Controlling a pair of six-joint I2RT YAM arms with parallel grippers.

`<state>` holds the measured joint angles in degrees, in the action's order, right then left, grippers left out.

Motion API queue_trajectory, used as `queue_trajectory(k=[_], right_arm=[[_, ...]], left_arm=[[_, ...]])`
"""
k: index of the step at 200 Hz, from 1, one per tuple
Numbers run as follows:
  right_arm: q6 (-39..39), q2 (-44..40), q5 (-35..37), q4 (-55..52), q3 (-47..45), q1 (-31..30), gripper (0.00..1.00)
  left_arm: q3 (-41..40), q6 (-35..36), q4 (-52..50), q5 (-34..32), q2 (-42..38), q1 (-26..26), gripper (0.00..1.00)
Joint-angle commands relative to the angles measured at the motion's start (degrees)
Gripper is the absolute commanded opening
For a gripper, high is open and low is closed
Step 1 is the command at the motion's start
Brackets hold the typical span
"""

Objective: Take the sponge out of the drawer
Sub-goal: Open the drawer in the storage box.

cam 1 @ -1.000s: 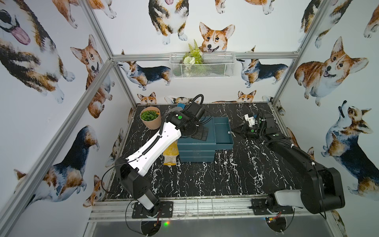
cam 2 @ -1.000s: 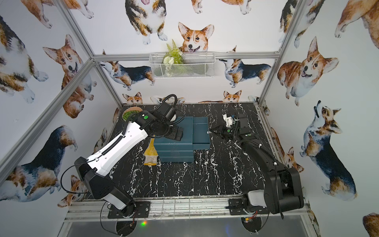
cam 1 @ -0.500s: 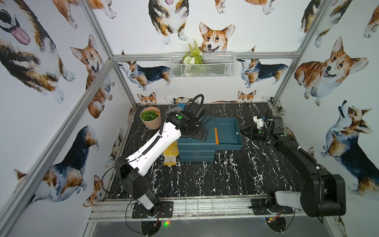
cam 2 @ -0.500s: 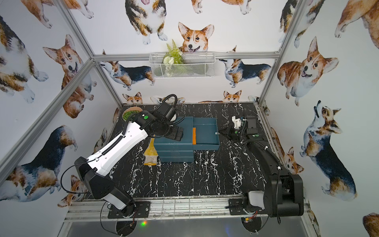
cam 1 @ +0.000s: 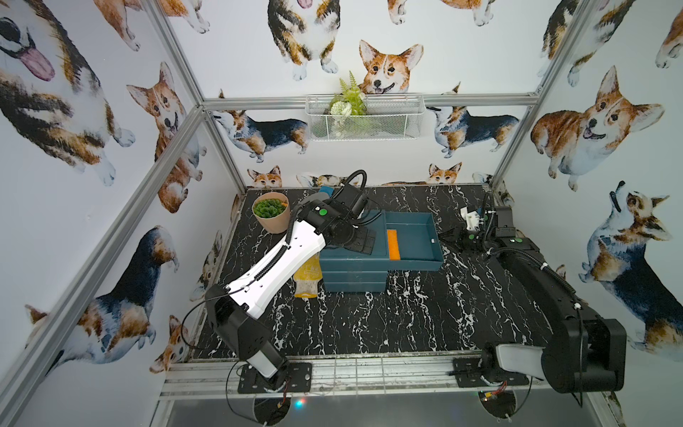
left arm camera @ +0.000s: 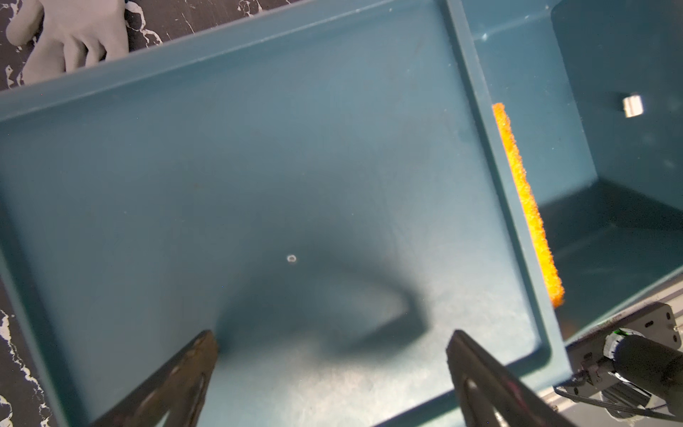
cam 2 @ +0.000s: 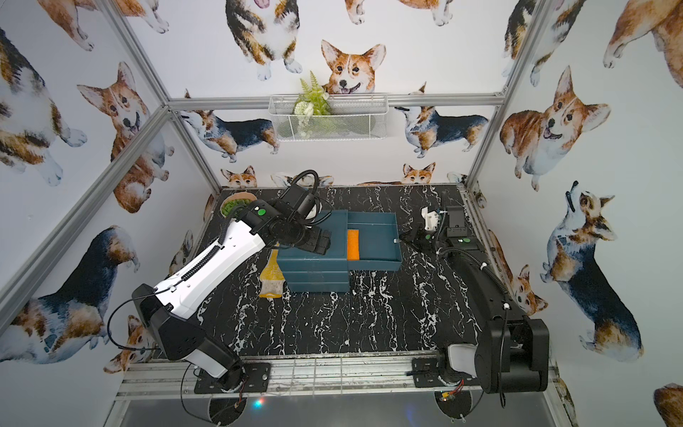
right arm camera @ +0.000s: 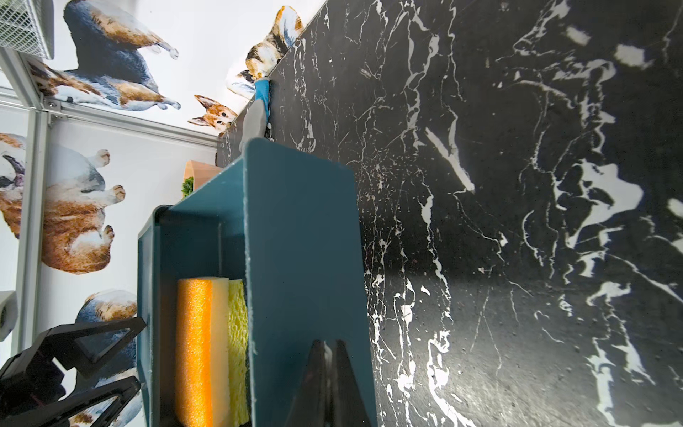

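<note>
My left gripper [left arm camera: 332, 340] hangs spread wide over the recessed top of the teal drawer cabinet [left arm camera: 258, 148], holding nothing. My right gripper [right arm camera: 329, 347] is pressed together at the outside of the top drawer's front panel; whether it pinches a knob there I cannot tell.

The top drawer [cam 1: 438, 244] stands open toward my right side. The orange sponge [cam 1: 393, 244] lies on its floor at the inner end, tight along the cabinet's edge. Its long axis runs across the drawer, parallel to that edge.

From my left gripper the sponge sits just past the cabinet's rim, toward my right and lower down. From my right gripper it is at the drawer's opposite end, with the front panel between us. So I judge the left the nearer. Its fingers already spread across the sponge's short width, so it would need to cross the rim, descend and close, without much turning.
</note>
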<state>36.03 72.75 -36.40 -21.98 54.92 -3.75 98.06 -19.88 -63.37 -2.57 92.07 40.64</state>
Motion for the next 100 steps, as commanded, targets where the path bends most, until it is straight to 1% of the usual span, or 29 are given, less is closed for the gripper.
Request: queue_trajectory(k=[1,3,11,22,35,46,77,84,100], right_arm=[[-1.5,0.1,1.9,-2.1,1.1,0.0,0.0],[-1.6,0.1,2.1,-2.4,1.3,0.1,0.01],[-2.2,0.2,3.6,-3.9,2.5,0.1,0.12],[-3.6,0.0,6.0,-6.1,5.0,0.1,0.22],[-5.2,-0.2,9.2,-8.6,8.5,0.1,0.27],[-6.0,-0.5,11.5,-10.7,11.3,0.1,0.34],[-5.9,-2.1,15.0,-15.9,17.1,-1.0,0.35],[-5.8,-2.6,16.0,-16.7,17.8,-2.1,0.36],[-5.5,-3.3,18.4,-18.2,18.5,-6.8,0.36]], left_arm=[[-0.4,0.2,0.8,0.5,-0.7,0.0,1.0],[-0.5,0.2,0.9,0.4,-0.8,0.0,1.0],[-0.8,0.2,1.3,0.6,-1.1,0.0,1.0],[-1.1,0.2,1.7,1.0,-1.3,0.0,1.0],[-1.1,0.4,1.8,1.3,-1.3,0.0,1.0],[-1.0,0.5,2.0,1.1,-1.3,0.0,1.0],[-0.7,1.0,2.6,1.1,-1.7,0.0,1.0],[-0.6,1.2,2.7,1.1,-1.8,0.0,1.0],[-0.4,1.7,3.0,1.0,-2.0,-0.1,1.0]])
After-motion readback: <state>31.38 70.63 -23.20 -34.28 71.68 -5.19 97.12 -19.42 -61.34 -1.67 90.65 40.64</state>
